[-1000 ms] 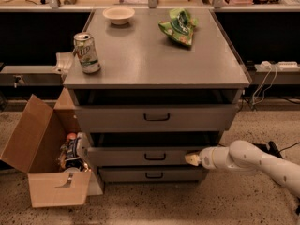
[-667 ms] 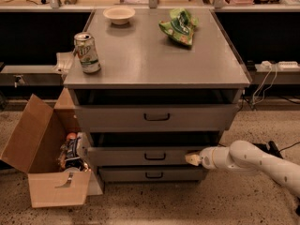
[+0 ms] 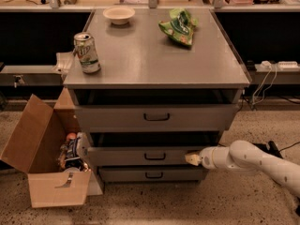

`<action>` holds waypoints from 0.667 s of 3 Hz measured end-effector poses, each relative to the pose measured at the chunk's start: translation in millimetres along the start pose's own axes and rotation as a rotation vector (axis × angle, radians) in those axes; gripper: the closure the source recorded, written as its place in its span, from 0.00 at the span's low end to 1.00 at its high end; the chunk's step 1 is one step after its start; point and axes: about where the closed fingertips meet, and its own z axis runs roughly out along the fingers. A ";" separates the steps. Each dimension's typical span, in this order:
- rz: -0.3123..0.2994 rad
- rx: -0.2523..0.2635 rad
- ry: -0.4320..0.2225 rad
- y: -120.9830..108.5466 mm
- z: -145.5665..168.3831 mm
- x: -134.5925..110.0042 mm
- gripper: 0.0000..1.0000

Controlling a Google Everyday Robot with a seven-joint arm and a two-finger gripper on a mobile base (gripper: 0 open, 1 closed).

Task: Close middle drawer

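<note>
The grey metal cabinet (image 3: 157, 67) has three drawers. The middle drawer (image 3: 140, 155), with a small dark bar handle (image 3: 155, 156), stands pulled out a short way, its front forward of the bottom drawer (image 3: 152, 174). My gripper (image 3: 191, 159) comes in from the right on a white arm (image 3: 253, 160). Its tip rests against the right part of the middle drawer's front.
The top drawer (image 3: 157, 117) is also a little open. On the cabinet top stand a soda can (image 3: 87, 53), a white bowl (image 3: 119, 15) and a green chip bag (image 3: 178, 27). An open cardboard box (image 3: 47, 161) with items sits on the floor at left. Cables lie at right.
</note>
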 end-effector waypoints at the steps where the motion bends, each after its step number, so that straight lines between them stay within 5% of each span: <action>1: -0.004 0.000 -0.001 -0.4 -0.1 -1.3 1.00; 2: -0.004 0.000 -0.001 0.0 -0.5 -0.7 1.00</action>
